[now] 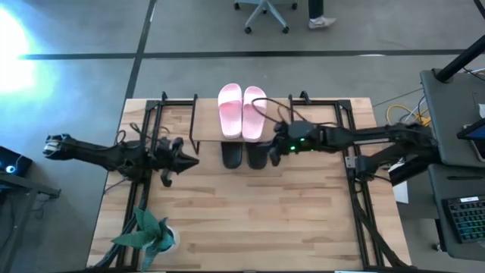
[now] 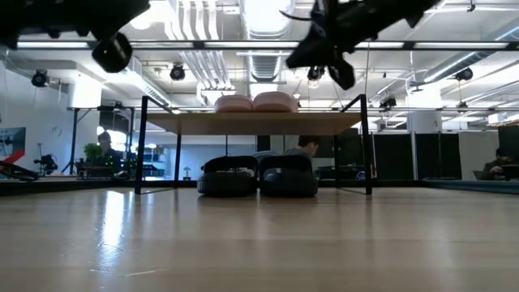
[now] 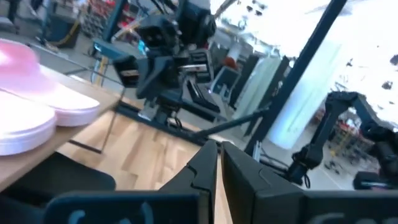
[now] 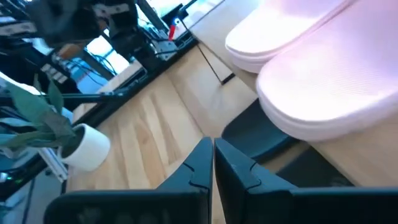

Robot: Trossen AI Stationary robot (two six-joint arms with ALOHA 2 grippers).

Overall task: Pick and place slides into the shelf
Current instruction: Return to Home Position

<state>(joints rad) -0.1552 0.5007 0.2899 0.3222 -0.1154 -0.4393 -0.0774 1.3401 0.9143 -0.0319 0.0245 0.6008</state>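
The shelf (image 2: 186,122) stands at the far middle of the worktop (image 1: 250,220). The two pink slides (image 1: 230,111) lie on its top board, side by side and touching. Beneath the board sit the two black slides (image 2: 228,176), also side by side, with their ends poking out past the shelf's front edge in the high view. The right pincer (image 1: 271,154) hangs in the air just in front of the shelf's right part, higher than the top board, with its fingers pressed together on nothing. The left pincer (image 1: 191,160) hovers off the shelf's front left corner, also raised, closed and empty. A potted green plant (image 1: 149,232) stands well apart from the shelf, toward the worktop's near left corner.
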